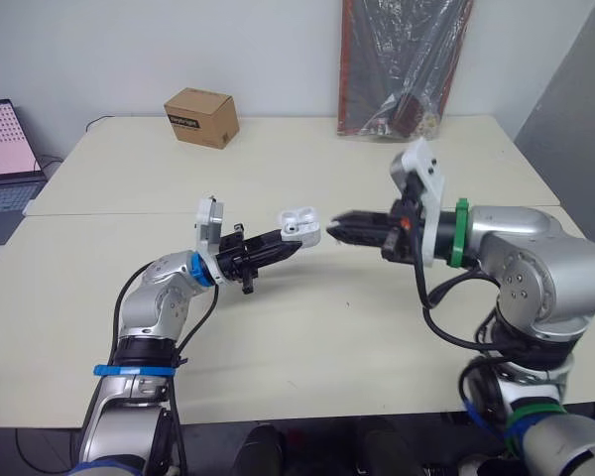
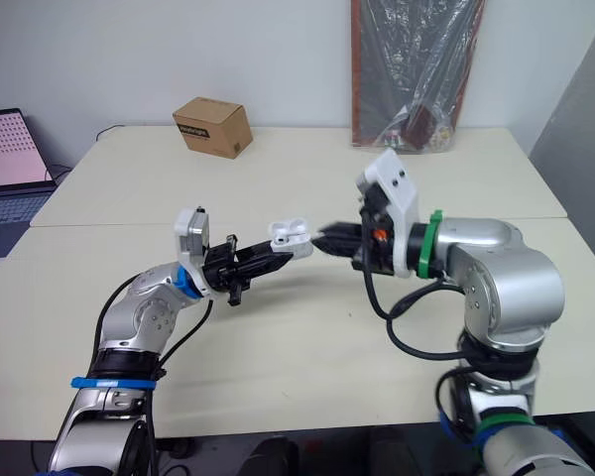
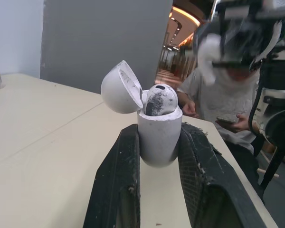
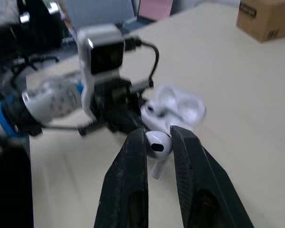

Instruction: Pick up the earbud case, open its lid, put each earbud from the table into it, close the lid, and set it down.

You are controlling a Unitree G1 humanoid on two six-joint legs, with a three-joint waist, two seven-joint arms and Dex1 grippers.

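Left wrist view: left gripper (image 3: 160, 130) is clamped on the small white plastic earbud case (image 3: 157, 142), with its hinged lid (image 3: 121, 88) swung open. The case is held up above the cream table (image 1: 307, 337), not resting on it. One white earbud (image 3: 161, 99) sits in the case.

Right wrist view: right gripper (image 4: 159, 137) is pinched on a second white earbud (image 4: 156, 145), stem hanging down. It is just beside the open case; I cannot tell whether they touch.

Judged progress is past halfway: case picked up, lid opened, first bud in. Left to do: seat the second bud, close the lid, set the case down.

Hard to make out:
- The free socket is hidden behind the seated bud from the left wrist and indistinct from the right wrist.
- In the head views the held bud is too small to tell.
- A person (image 3: 218, 95) sits beyond the table's right end, with no detail readable.
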